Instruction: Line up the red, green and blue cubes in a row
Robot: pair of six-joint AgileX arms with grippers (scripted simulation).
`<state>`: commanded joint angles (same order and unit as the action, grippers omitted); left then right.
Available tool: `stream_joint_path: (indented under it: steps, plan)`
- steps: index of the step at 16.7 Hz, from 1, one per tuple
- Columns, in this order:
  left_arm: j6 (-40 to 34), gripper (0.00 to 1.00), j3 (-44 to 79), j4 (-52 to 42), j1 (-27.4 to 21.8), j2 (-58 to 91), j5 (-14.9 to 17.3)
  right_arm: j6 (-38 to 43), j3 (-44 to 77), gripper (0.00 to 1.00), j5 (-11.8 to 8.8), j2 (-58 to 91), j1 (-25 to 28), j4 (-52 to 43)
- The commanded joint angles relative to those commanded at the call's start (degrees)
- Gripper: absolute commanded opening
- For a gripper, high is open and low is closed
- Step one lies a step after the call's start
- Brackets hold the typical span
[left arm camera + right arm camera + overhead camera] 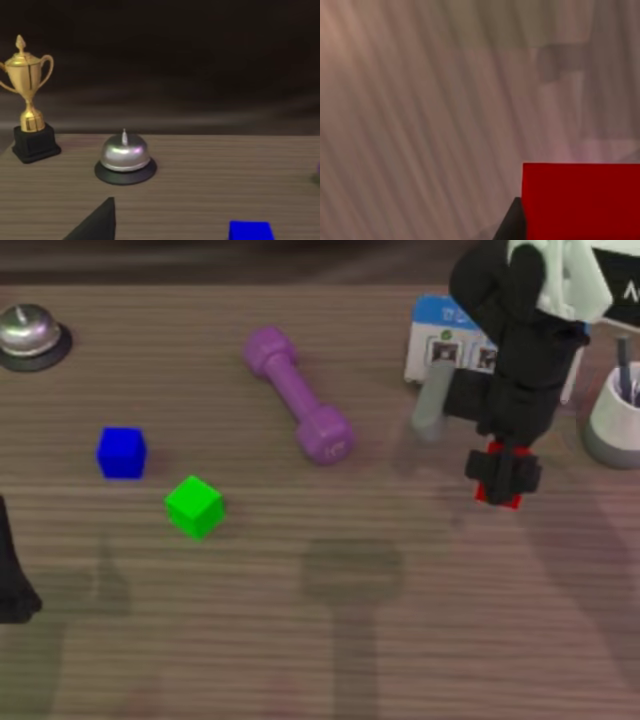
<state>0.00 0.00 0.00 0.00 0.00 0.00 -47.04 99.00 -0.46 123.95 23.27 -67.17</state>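
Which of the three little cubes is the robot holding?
The bright red cube. It sits clamped in the right pincer on the table's right side, while the deep blue cube and the bright green cube rest free on the left.

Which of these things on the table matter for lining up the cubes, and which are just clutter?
Job: red cube in right gripper; green cube; blue cube.
Clutter: purple dumbbell, bell, trophy, box, cup.
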Motion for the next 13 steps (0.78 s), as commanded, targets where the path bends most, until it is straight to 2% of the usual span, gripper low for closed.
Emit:
stream_joint_path:
  steps: [8, 13]
  plan:
    - [0.0, 1.0, 0.0, 0.0, 0.0, 0.0, 0.0, 5.2, 39.7, 0.0, 0.0, 20.4, 18.5, -16.7]
    - [0.0, 1.0, 0.0, 0.0, 0.0, 0.0, 0.0, 7.8, 53.1, 0.0, 0.2, 27.4, 26.2, -22.7]
